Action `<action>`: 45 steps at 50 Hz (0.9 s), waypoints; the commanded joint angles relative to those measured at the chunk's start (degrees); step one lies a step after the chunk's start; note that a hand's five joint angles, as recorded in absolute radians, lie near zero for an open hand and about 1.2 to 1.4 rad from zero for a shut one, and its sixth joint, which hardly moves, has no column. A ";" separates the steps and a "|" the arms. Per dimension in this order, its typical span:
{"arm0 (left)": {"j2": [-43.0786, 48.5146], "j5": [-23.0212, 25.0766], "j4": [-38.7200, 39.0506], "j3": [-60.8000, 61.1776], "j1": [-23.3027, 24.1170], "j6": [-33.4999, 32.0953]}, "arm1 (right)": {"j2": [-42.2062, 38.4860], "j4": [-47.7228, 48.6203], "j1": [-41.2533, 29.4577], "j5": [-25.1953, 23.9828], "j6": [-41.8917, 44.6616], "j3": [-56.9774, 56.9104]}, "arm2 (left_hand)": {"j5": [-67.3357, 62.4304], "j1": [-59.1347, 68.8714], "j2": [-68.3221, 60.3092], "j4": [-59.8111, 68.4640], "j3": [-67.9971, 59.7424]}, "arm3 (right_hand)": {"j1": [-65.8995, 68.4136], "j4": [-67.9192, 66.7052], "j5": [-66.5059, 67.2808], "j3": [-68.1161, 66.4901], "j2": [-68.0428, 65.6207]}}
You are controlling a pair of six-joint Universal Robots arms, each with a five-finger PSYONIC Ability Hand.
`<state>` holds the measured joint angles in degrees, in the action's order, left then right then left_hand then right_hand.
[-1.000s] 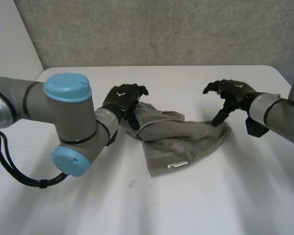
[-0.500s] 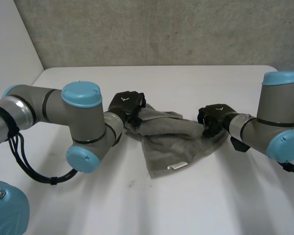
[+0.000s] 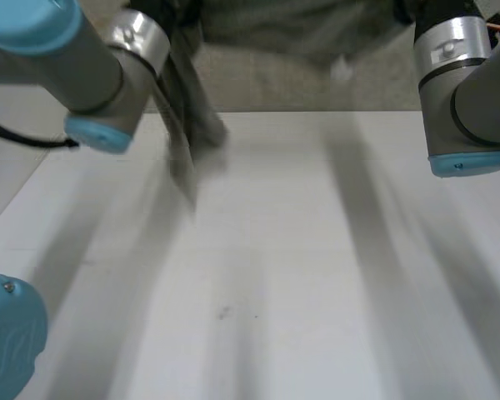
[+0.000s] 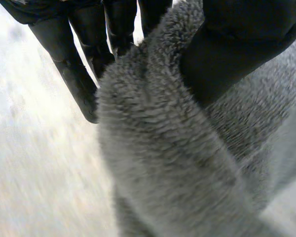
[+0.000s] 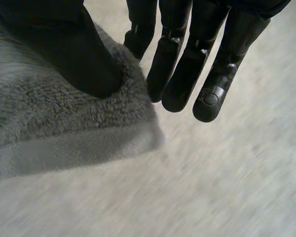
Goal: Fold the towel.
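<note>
The grey towel (image 3: 192, 125) is lifted off the white table (image 3: 300, 275) and stretched between my two raised arms, with one end hanging down below the left arm (image 3: 75, 58). In the left wrist view my left hand (image 4: 237, 44) is shut on the towel (image 4: 177, 163), with the thumb pressing a thick fold against the fingers (image 4: 74, 74). In the right wrist view my right hand (image 5: 64, 49) pinches a corner of the towel (image 5: 64, 133) between its thumb and fingers (image 5: 187, 64). A small white tag (image 3: 342, 67) shows on the cloth near the right arm (image 3: 467, 83).
The table's far edge (image 3: 317, 112) meets a grey wall behind it. A small dark speck (image 3: 225, 312) marks the tabletop near the middle. A light-blue cap of the left arm (image 3: 8, 333) sits at the near left corner.
Both hands closed on the towel where it lay on the table, then lifted it high; the cloth now hangs in the air between the raised arms.
</note>
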<state>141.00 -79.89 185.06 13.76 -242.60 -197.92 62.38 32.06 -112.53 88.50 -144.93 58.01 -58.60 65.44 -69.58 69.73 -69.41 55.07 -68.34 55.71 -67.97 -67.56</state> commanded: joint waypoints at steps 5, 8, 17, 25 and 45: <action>-7.93 6.06 0.74 24.15 -1.55 0.08 | 3.63 2.49 -3.39 -3.42 2.89 19.75 | 0.85 2.30 1.84 -1.98 1.67 | 24.93 -11.66 14.29 -12.03 -12.44; -8.02 6.15 0.83 32.86 -2.26 0.08 | 2.67 1.26 -3.31 -3.68 5.70 24.58 | 1.19 1.97 2.17 -2.32 2.00 | 24.93 -11.66 14.29 -12.03 -12.44; -3.72 5.89 -0.05 48.00 -2.44 -0.27 | -2.52 -4.89 -2.78 -4.39 12.47 33.83 | 8.90 -5.75 9.89 -10.04 9.72 | 24.93 -11.66 14.29 -12.03 -12.44; -6.69 5.71 -1.11 54.26 -0.86 -0.01 | -1.39 -7.44 -2.69 -4.21 13.71 36.12 | 17.81 -14.66 18.80 -18.95 18.63 | 24.93 -11.66 14.29 -12.03 -12.44; -19.80 5.62 -0.49 60.06 -0.86 0.52 | 5.21 -15.62 3.81 -7.11 13.98 40.78 | 54.68 -51.53 55.67 -55.81 55.50 | 24.93 -11.66 14.29 -12.03 -12.44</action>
<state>123.34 -74.33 184.50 72.98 -242.85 -197.40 66.22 18.42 -111.46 83.01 -131.20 97.35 -4.54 14.78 -14.66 14.60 -14.68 55.08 -68.41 56.98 -68.14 -67.56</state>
